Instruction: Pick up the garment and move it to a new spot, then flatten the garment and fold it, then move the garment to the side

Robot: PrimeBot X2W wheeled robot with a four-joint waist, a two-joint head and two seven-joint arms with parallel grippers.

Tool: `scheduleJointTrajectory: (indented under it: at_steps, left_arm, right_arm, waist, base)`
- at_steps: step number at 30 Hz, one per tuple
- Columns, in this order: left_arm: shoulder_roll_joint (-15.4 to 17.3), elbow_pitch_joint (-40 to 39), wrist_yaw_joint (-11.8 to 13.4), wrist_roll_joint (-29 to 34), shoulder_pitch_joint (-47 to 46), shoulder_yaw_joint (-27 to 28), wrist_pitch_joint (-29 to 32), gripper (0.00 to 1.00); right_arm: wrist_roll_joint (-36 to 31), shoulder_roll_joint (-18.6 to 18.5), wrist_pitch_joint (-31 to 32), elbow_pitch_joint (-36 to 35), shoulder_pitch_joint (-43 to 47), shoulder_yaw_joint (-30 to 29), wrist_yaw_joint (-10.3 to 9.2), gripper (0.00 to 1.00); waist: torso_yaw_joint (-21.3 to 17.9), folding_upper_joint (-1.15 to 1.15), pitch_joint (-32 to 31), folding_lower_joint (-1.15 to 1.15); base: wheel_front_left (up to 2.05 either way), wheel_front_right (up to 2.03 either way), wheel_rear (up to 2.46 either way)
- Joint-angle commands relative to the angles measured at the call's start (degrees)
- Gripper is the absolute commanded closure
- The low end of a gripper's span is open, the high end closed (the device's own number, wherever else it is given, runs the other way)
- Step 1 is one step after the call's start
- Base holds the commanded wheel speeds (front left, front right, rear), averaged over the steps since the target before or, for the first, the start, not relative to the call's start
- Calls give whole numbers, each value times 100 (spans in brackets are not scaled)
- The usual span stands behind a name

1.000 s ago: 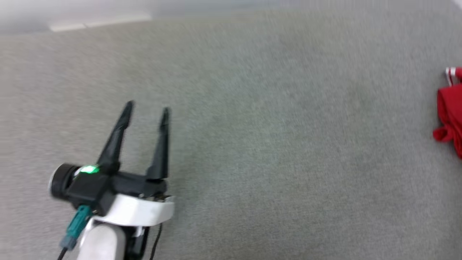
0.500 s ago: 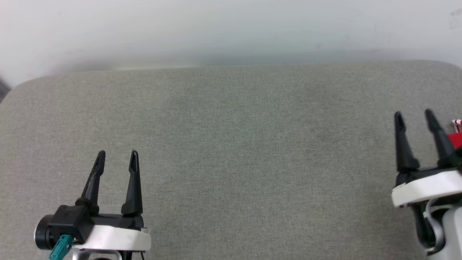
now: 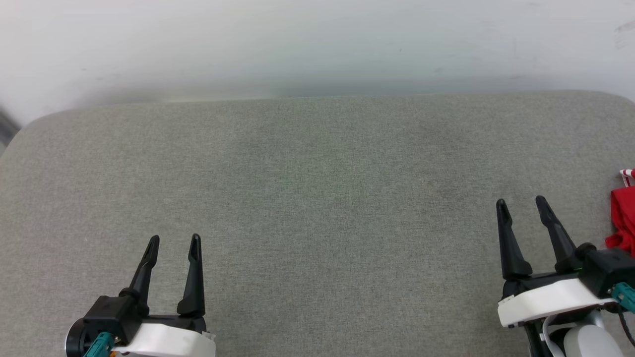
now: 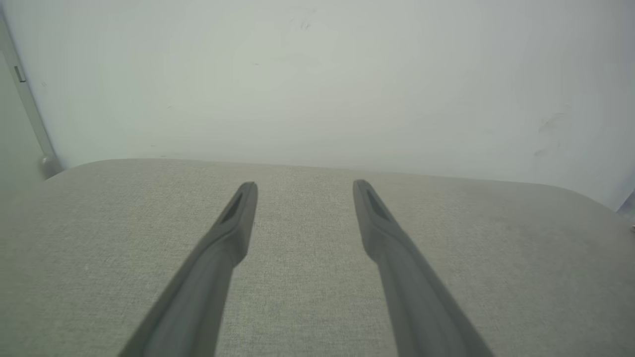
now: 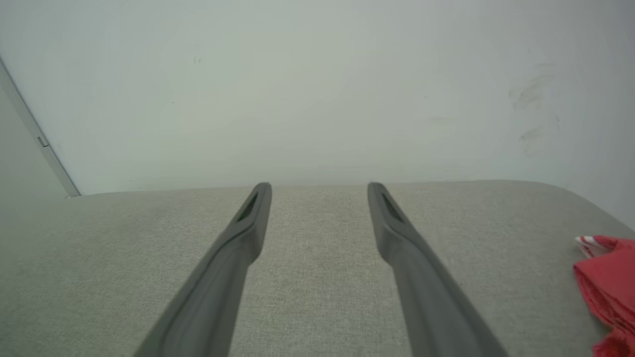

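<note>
One grey fabric surface (image 3: 317,188), rounded corners, white wall (image 3: 317,44) behind.
Above it, left gripper (image 3: 175,239) and right gripper (image 3: 520,201) spread wide, empty; garment (image 3: 624,218) bunched at right edge.

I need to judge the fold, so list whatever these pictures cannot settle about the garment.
Head view: the garment is cut off by the right edge; its outline, and whether it is folded, cannot be told.
Right wrist view: the garment runs off the right and bottom edges; no lettering is visible.
Head view: the grey surface's near edge falls below the frame.
</note>
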Motion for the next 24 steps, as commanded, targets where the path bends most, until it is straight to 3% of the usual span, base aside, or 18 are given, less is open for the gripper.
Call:
scheduleJointTrajectory:
  at_steps: [1,24]
  left_arm:
    - [0,16,-11,72,-16,24,-13,0]
    - [-50,-175,-13,248,-27,73,-13,0]
  right_arm:
    - [-8,61,-34,-15,75,0,-3,0]
    - [-110,226,-49,-83,106,-21,-3,0]
  waist:
    - [5,0,-12,1]
    - [-13,0,47,1]
  base:
    - [0,0,0]
    - [0,0,0]
